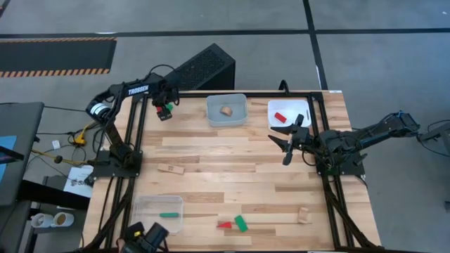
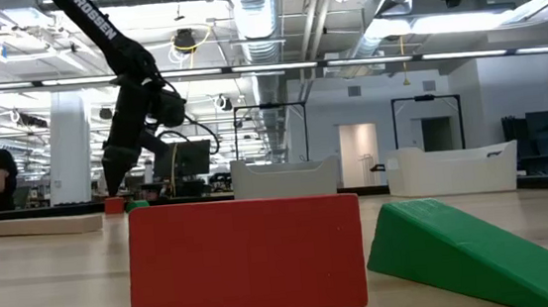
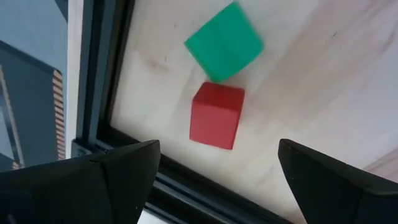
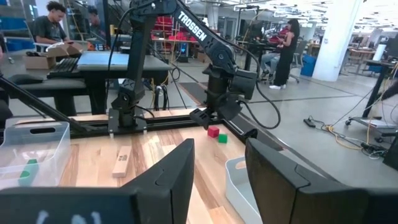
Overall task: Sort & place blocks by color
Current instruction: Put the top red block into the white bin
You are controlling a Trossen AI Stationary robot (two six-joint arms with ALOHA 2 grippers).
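Observation:
My left gripper is open at the table's far left corner, pointing down over a red cube with a green cube touching it just beyond. Both cubes rest on the table, and the fingers hang above the red one without touching it. The high view shows this gripper above the pair. My right gripper is open, held level above the table's right half and pointing left. Other blocks lie loose: a wood bar, a red block, a green wedge and a wood block.
Three bins stand on the table: a far middle one holding a wood block, a far right one holding a red block, and a near left one holding a green block. The black table frame runs beside the cubes.

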